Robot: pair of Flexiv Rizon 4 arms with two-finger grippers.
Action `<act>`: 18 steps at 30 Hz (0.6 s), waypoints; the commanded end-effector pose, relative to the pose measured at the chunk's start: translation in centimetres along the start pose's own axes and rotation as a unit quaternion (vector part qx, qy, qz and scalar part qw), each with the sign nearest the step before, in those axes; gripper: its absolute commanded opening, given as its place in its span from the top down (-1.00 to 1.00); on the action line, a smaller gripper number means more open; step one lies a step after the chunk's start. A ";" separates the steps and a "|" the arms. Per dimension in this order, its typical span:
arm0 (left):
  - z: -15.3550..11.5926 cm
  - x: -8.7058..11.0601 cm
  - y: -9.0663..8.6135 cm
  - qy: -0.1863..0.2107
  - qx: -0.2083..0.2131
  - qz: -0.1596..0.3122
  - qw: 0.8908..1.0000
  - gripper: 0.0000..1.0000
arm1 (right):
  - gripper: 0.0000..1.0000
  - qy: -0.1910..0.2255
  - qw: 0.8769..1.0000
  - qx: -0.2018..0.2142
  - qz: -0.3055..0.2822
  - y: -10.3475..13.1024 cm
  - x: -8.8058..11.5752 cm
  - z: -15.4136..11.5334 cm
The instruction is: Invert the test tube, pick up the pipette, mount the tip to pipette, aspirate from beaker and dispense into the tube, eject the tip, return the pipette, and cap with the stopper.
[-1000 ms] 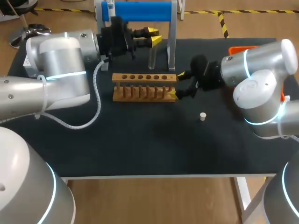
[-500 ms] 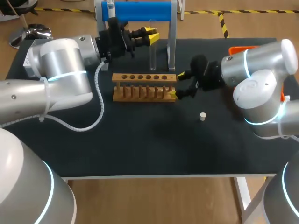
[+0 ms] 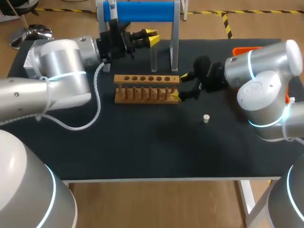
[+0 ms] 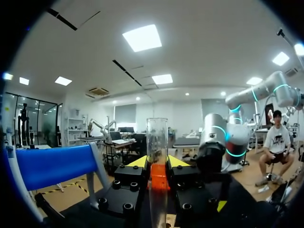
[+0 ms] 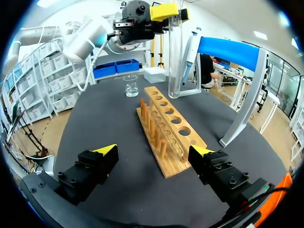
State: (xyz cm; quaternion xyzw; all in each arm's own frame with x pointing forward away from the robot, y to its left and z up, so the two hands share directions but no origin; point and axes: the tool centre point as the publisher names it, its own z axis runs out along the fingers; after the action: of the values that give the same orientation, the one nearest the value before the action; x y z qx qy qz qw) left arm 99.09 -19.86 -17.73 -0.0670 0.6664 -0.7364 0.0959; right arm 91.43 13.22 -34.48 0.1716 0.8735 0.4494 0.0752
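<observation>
- Head view: we see our left gripper [image 3: 152, 37] at the back of the black table [image 3: 142, 147], just in front of the blue stand [image 3: 142, 11].
- Left wrist view: both fingers are pressed against the test tube [image 4: 156, 138] from two sides, so the grip is closed on it. The tube stands upright between them.
- Seen from the right wrist, the tube's lower end hangs just behind the wooden rack [image 5: 168, 126], with the beaker [image 5: 131, 86] well to one side on the table.
- The pipette [image 5: 191, 45] hangs on the blue stand.
- Our right gripper [image 3: 179, 86] sits at the rack's right end with fingers spread wide, one on each side of the rack and touching nothing.
- The stopper [image 3: 206, 118] lies alone on the table, near the right gripper and in front of it.
</observation>
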 end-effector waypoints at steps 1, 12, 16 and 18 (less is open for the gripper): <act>-0.4 -0.5 0.3 0.006 0.002 0.001 1.000 1.00 | -1.00 0.000 1.000 0.000 0.000 0.0 0.0 -0.1; -0.8 0.0 1.2 0.006 0.006 -0.005 1.000 1.00 | -1.00 0.000 1.000 0.000 0.000 0.0 0.0 -0.1; -0.8 0.5 1.4 0.004 0.008 -0.006 1.000 1.00 | -1.00 0.000 1.000 0.000 0.000 0.0 0.0 -0.1; -0.8 0.7 1.6 0.004 0.008 -0.008 1.000 1.00 | -1.00 0.000 1.000 0.000 0.000 0.0 0.0 -0.1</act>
State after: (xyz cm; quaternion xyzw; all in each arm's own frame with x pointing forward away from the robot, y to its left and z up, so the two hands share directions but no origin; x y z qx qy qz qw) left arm 98.54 -19.30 -19.13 -0.0663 0.6626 -0.7412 0.0853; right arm 91.44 13.21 -34.48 0.1716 0.8735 0.4494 0.0752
